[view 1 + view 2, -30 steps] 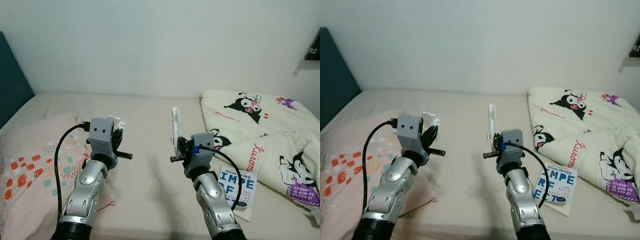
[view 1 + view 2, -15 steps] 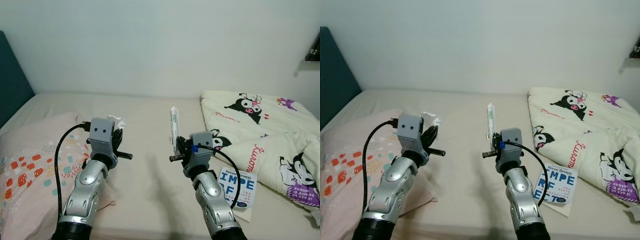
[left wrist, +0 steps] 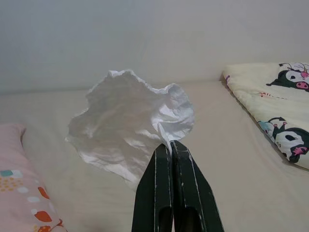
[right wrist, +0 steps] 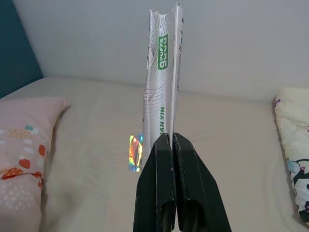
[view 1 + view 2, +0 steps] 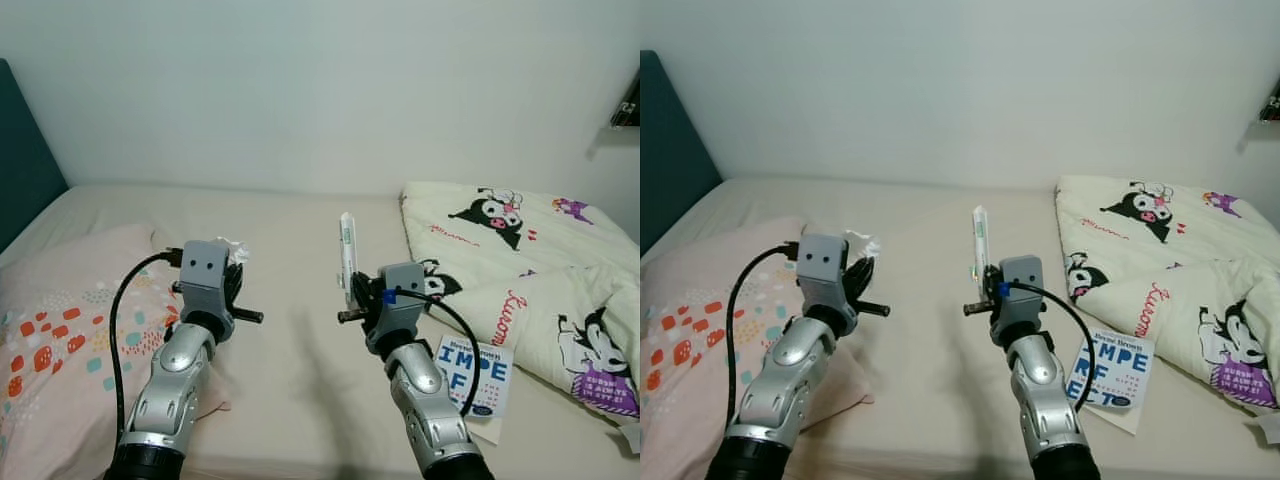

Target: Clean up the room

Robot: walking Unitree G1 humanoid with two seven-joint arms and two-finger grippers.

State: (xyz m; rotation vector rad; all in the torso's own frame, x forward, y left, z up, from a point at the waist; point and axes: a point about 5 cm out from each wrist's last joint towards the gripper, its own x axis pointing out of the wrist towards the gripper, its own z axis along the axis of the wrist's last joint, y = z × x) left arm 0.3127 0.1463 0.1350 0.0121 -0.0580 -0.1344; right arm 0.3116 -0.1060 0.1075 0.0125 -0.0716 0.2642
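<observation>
Both pinched: left gripper (image 3: 170,145) tissue (image 3: 128,123), right gripper (image 4: 170,137) wrapper (image 4: 163,77)

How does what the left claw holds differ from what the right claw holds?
The crumpled tissue in the left claw is plain white and bunched into loose folds. The wrapper in the right claw is flat, narrow, upright and printed with green lettering. Both are light scraps pinched by shut fingers above the bed.
</observation>
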